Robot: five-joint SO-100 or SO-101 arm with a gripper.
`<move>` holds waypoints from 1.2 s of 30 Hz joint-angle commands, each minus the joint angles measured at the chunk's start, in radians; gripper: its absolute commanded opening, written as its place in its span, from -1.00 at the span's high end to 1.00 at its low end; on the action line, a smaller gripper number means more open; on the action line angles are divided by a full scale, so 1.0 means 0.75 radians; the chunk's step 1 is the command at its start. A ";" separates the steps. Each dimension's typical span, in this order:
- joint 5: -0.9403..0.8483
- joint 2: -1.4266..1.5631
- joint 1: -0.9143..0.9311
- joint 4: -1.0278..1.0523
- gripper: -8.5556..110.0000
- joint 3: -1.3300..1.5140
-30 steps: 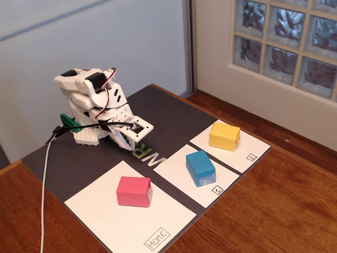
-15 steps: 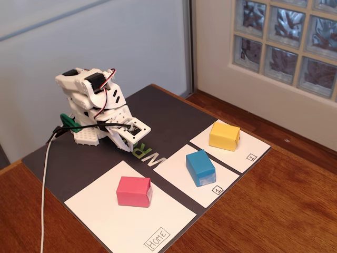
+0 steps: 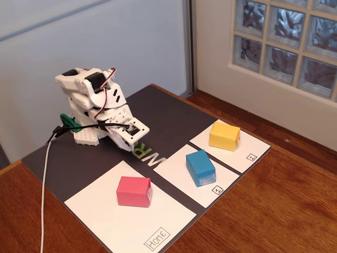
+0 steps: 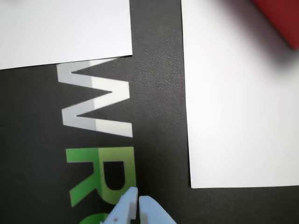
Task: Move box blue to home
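The blue box sits on the middle white sheet marked "1" in the fixed view. The home sheet, the largest white sheet with a "Home" label at its near corner, lies to its left and bears the pink box. The white arm is folded at the back left of the dark mat, and my gripper rests low over the mat, far from the blue box. In the wrist view my gripper is shut and empty over the mat lettering. The blue box is out of the wrist view.
The yellow box sits on the far right sheet marked "2". The dark mat lies on a wooden table. A white cable runs down the left. A glass-block wall stands at the back right.
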 commanded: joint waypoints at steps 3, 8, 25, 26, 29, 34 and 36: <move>0.035 -0.397 -0.029 -0.112 0.86 -0.254; 0.061 -0.965 -0.065 -0.143 0.86 -0.685; 0.794 -1.808 -0.342 -0.078 0.86 -1.710; 0.847 -1.837 -0.364 -0.078 0.86 -1.736; 1.004 -1.935 -0.403 -0.078 0.86 -1.812; 1.141 -2.115 -0.436 -0.096 0.86 -1.923; 1.182 -2.199 -0.448 -0.108 0.86 -1.978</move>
